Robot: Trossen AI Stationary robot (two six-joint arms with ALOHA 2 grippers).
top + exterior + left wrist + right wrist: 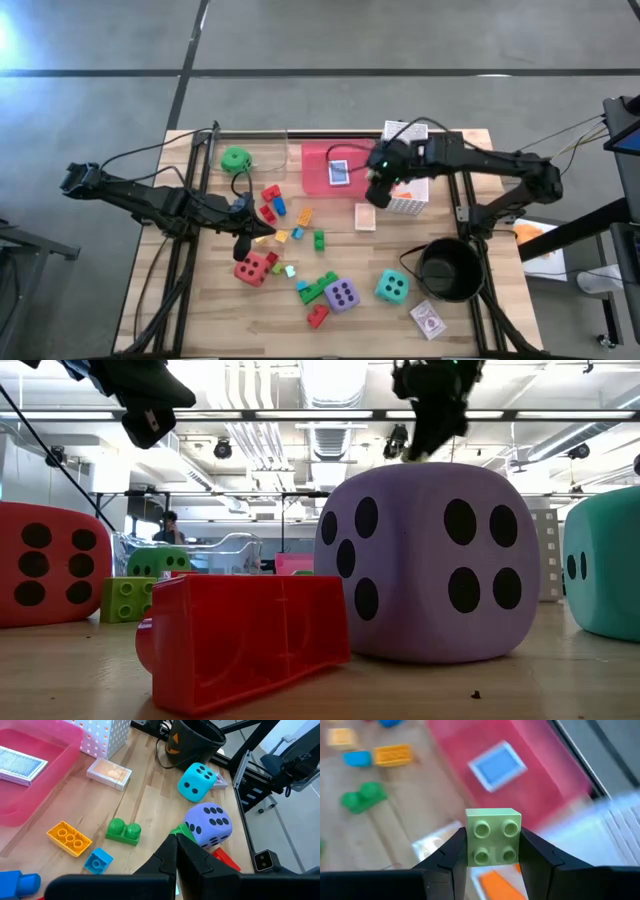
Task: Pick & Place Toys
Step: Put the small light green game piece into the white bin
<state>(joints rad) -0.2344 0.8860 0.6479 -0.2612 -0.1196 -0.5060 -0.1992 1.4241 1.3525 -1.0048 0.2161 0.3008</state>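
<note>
My right gripper (pixel 378 190) hangs above the table by the white mesh basket (pixel 410 196) and the pink tray (pixel 318 170), shut on a light green four-stud brick (pixel 492 842). My left gripper (pixel 176 856) is shut and empty, hovering over the loose bricks (pixel 290 225) beside the red die (pixel 252 268). The purple die (pixel 342 295) and teal die (pixel 391 287) rest on the table near its front. The green die (pixel 236 158) sits at the far left. A blue card pack (pixel 339 172) lies in the tray. My right gripper pinches the light green brick by two opposite side walls (pixel 471 847), one finger on each. The fingers slant downward from the table's right side. The brick is lifted clear of everything, with its studded top facing the wrist camera.
A black round pot (pixel 449 268) stands at the near right. One card pack (pixel 365 216) lies beside the basket and another (pixel 428 320) at the near right corner. A red brick (pixel 245 640) and green bricks (pixel 318 288) lie by the purple die. Metal frame rails (pixel 180 260) flank the table.
</note>
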